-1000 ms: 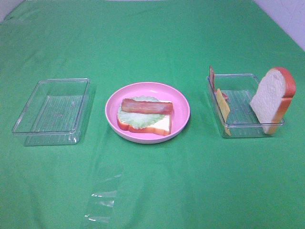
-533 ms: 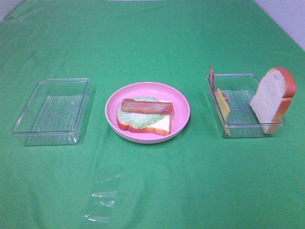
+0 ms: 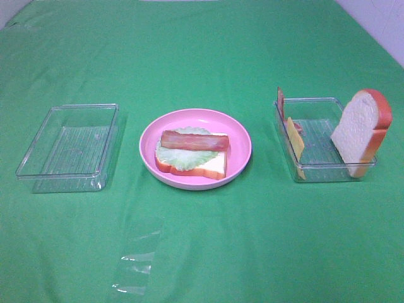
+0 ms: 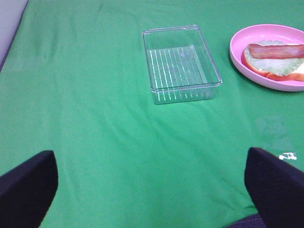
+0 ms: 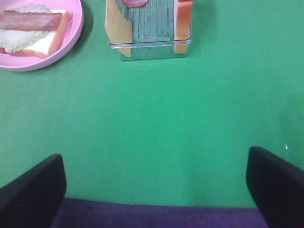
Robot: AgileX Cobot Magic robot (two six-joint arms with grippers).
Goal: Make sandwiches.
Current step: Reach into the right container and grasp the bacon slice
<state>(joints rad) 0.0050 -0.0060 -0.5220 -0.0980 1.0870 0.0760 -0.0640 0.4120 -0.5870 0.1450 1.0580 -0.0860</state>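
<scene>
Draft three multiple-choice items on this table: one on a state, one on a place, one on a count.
1. The sandwich on the pink plate is: A) closed with a top slice B) open, bacon uppermost C) bare bread only
2. The upright bread slice stands: A) on the plate B) flat on the cloth C) in the right tray
3. Clear trays in view: A) one B) two C) three
Key: 1 B, bacon lies on lettuce, nothing above it; 2 C, it leans at that tray's right end; 3 B, the left tray and the right one.
</scene>
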